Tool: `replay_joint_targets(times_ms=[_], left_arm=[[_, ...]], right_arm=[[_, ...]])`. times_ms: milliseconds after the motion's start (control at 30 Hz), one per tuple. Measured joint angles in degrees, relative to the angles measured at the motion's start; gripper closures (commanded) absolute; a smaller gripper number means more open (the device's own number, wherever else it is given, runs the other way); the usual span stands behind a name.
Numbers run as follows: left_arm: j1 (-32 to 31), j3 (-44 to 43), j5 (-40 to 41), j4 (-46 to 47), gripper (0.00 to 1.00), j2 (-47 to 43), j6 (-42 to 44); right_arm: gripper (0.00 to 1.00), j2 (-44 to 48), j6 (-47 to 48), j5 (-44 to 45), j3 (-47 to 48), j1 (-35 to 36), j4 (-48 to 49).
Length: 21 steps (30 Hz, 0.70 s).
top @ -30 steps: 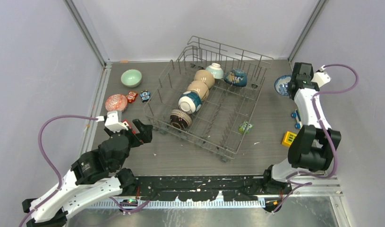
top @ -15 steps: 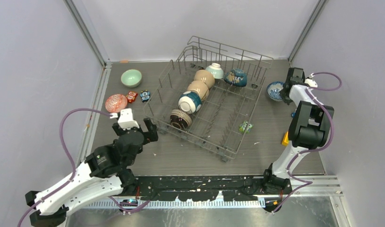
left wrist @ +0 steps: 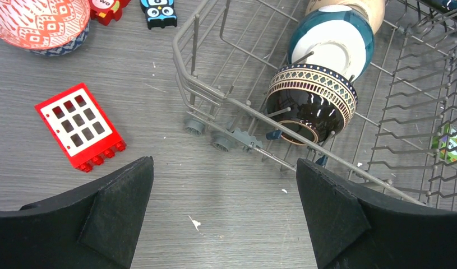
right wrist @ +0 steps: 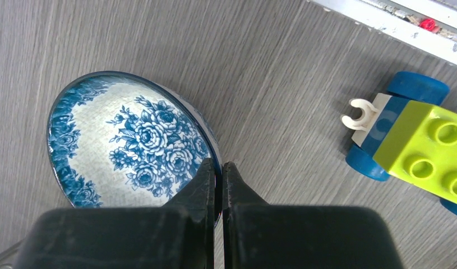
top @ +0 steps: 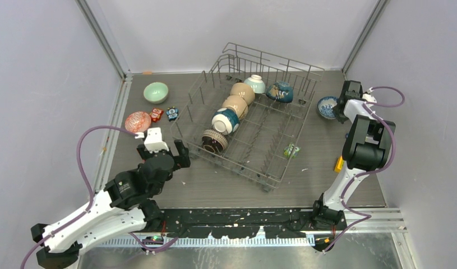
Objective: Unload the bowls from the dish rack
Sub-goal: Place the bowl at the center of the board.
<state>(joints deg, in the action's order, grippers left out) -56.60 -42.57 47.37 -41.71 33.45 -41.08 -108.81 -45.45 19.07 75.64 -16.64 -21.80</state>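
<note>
Edging nearer the dish rack (top: pixel 254 140) since half a second before, the left gripper (left wrist: pixel 224 163) hung spread wide and empty over the counter (left wrist: pixel 158 185), facing the dark brown bowl (left wrist: pixel 310 103) standing on edge in the rack's lower-left corner in the top view. At upper right, outside the rack, the right gripper (right wrist: pixel 218 168) stayed pinched on the rim of the blue-white bowl (right wrist: pixel 130 140).
</note>
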Motion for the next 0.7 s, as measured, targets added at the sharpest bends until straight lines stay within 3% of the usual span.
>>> replay_joint_targets(times_ms=[233, 367, 533, 700], left_arm=[[0.0, -0.1, 0.0, 0.5, 0.0, 1.5, 0.0], [0.0, -0.2, -0.5, 0.8, 0.0, 2.8, 0.0], [0.0, -0.2, -1.2, 1.2, 0.0, 2.7, 0.0], [0.0, -0.2, -2.1, 2.6, 0.0, 2.0, 0.1]], right_arm=[[0.6, -0.1, -0.1, -0.5, 0.0, -0.1, 0.5], [0.44, -0.1, -0.2, -0.7, 0.0, -0.1, 0.5], [0.33, 1.0, -0.3, -0.4, 0.0, -0.1, -0.9], [0.31, 7.3, -1.3, 1.6, 0.0, -0.1, -5.0]])
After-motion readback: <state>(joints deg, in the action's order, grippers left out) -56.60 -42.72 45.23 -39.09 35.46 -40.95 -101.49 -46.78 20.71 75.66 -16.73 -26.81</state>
